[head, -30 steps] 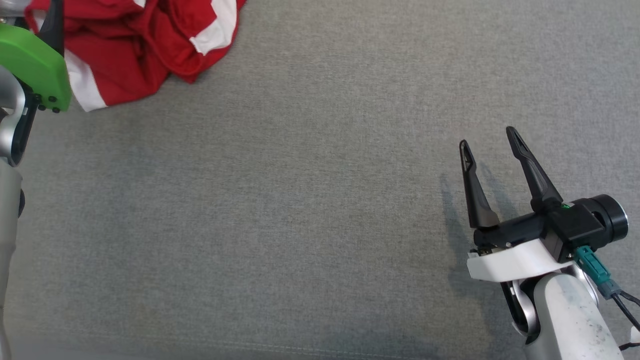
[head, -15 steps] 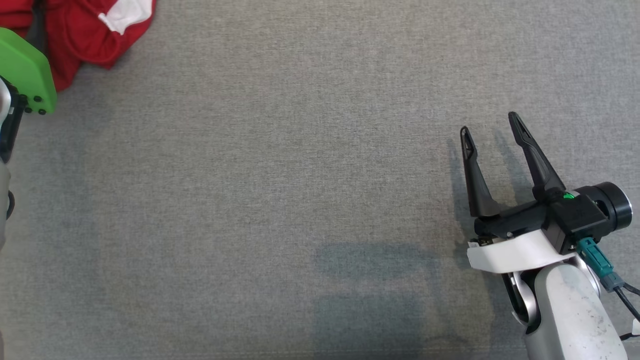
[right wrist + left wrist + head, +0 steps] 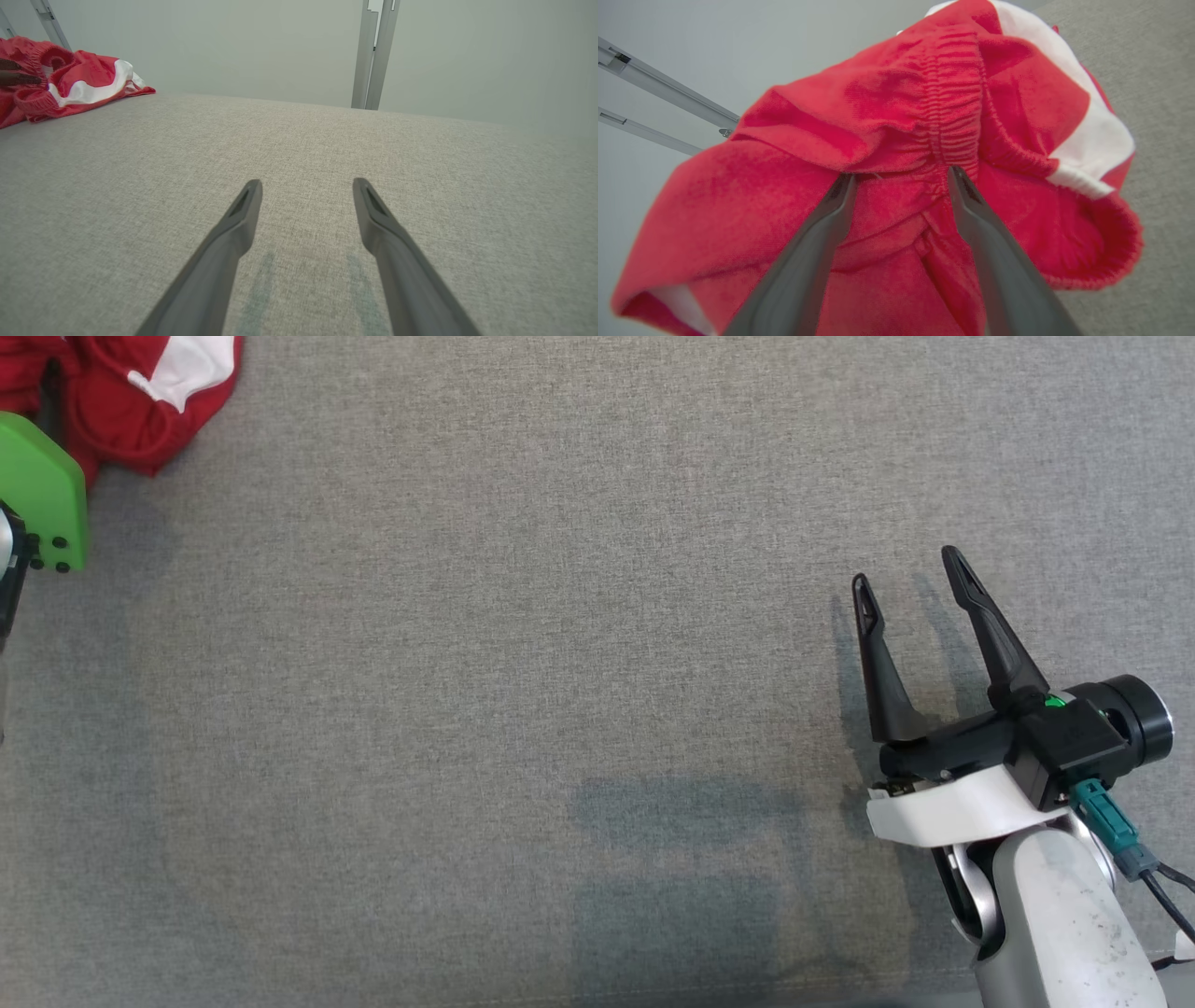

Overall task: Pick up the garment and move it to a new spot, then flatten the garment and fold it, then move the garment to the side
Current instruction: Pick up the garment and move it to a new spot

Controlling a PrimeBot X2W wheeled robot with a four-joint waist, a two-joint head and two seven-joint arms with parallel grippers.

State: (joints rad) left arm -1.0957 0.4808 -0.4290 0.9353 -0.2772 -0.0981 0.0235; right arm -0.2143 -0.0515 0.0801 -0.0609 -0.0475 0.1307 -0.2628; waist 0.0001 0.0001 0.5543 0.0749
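The garment (image 3: 140, 401), red with white bands and an elastic waistband, lies crumpled at the far left of the grey cloth surface (image 3: 523, 644). In the left wrist view the garment (image 3: 896, 93) is very close. My left gripper (image 3: 901, 175) is open, its fingertips pressed into the red folds just below the gathered waistband, with cloth bulging between them. The head view catches that arm's green wrist cover (image 3: 37, 490) beside the pile. My right gripper (image 3: 907, 569) stands open and empty over bare surface at the right. From the right wrist, my right gripper (image 3: 307, 183) sees the garment (image 3: 70, 84) far off to the left.
A pale wall with metal rails (image 3: 373, 51) rises behind the surface's far edge. A broad stretch of grey fabric lies between the two arms. A soft shadow (image 3: 681, 859) falls on the near middle.
The head camera has shifted, so the garment and the green wrist cover now sit farther into the top left corner. Both grippers stay open. The right gripper holds its place in the picture.
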